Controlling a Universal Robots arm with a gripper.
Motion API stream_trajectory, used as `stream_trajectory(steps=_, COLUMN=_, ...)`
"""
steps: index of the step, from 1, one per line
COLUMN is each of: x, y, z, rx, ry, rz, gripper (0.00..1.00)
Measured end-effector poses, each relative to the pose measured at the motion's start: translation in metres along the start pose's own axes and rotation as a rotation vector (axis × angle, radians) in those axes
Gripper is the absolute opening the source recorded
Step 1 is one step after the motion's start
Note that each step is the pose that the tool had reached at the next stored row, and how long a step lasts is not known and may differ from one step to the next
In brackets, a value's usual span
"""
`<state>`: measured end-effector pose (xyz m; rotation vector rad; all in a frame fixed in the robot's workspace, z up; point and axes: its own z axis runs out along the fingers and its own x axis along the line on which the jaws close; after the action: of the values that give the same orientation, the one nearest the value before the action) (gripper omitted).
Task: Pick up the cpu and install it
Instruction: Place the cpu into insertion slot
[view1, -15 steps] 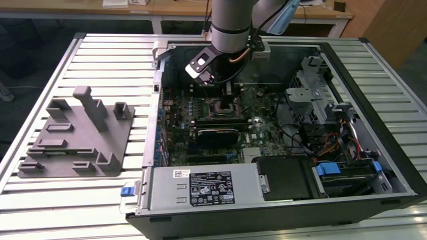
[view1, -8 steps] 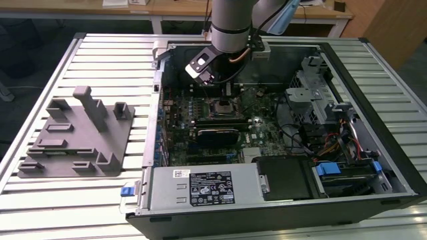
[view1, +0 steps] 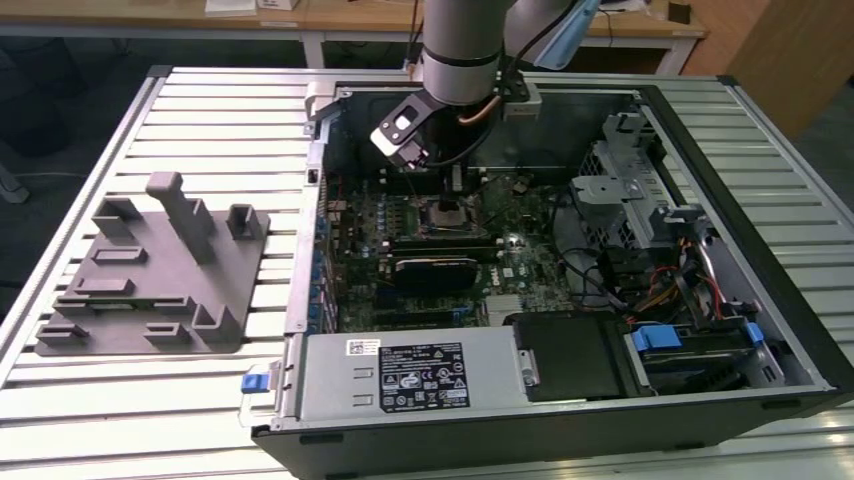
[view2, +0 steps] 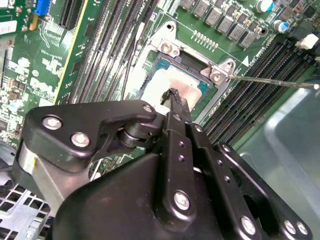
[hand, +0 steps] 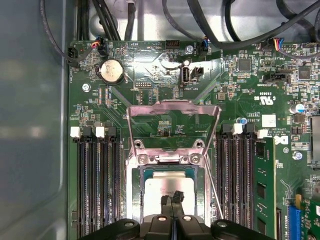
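- Fingers of gripper (hand: 172, 199) are together, no gap, nothing clamped between them.
- Tips sit right at the top plate of cpu (hand: 167, 185); cannot tell whether they touch.
- In both wrist views the cpu (view2: 167, 80) lies flat in the socket (hand: 132, 190) on the green motherboard (hand: 150, 75), metal side up.
- Metal cover frame (hand: 173, 117) of the socket is flipped open, clear of the cpu.
- Thin lever (view2: 272, 81) sticks out beside the socket.
- Memory slots (hand: 95, 185) run on both sides of the socket.
- Exterior view: arm (view1: 461, 50) reaches down into the open computer case (view1: 534, 430) on the slatted table (view1: 214, 110), gripper (view1: 450, 200) over the motherboard.
- Grey holder block (view1: 147, 270) stands outside the case, on the exterior view's left.
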<state>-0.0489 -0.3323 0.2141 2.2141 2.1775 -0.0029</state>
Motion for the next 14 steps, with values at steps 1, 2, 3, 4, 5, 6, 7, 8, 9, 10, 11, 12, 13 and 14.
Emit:
stream_trajectory(steps=1, x=0.0, y=0.0001, z=-0.0017, rx=-0.0002, ry=0.0004, rz=0.0, gripper=0.11)
stream_trajectory(steps=2, x=0.0, y=0.0001, z=-0.0041, rx=-0.0003, ry=0.0007, rz=0.0, gripper=0.11)
stream_trajectory(steps=3, x=-0.0001, y=0.0002, z=-0.0066, rx=-0.0003, ry=0.0008, rz=0.0, gripper=0.11)
stream_trajectory(steps=4, x=-0.0002, y=0.0003, z=-0.0094, rx=-0.0003, ry=0.0006, rz=0.0, gripper=0.11)
stream_trajectory(steps=5, x=-0.0002, y=0.0003, z=-0.0119, rx=-0.0003, ry=0.0007, rz=0.0, gripper=0.11)
stream_trajectory(steps=6, x=-0.0003, y=0.0004, z=-0.0144, rx=-0.0004, ry=0.0008, rz=0.0, gripper=0.11)
stream_trajectory(steps=7, x=-0.0004, y=0.0005, z=-0.017, rx=-0.0004, ry=0.0008, rz=0.0, gripper=0.11)
stream_trajectory(steps=8, x=-0.0004, y=0.0005, z=-0.0197, rx=-0.0005, ry=0.0008, rz=0.0, gripper=0.11)
stream_trajectory(steps=9, x=-0.0005, y=0.0006, z=-0.0229, rx=-0.0006, ry=0.0006, rz=0.0, gripper=0.11)
stream_trajectory(steps=10, x=-0.0006, y=0.0007, z=-0.0257, rx=-0.0008, ry=0.0007, rz=0.0, gripper=0.11)
stream_trajectory(steps=11, x=-0.0007, y=0.0008, z=-0.0285, rx=-0.0011, ry=0.0008, rz=0.0, gripper=0.11)
stream_trajectory(steps=12, x=-0.0007, y=0.0009, z=-0.0312, rx=-0.0013, ry=0.0008, rz=0.0, gripper=0.11)
stream_trajectory(steps=13, x=-0.0008, y=0.0009, z=-0.0335, rx=-0.0016, ry=0.0008, rz=0.0, gripper=0.11)
stream_trajectory(steps=14, x=-0.0008, y=0.001, z=-0.0356, rx=-0.0019, ry=0.0008, rz=0.0, gripper=0.11)
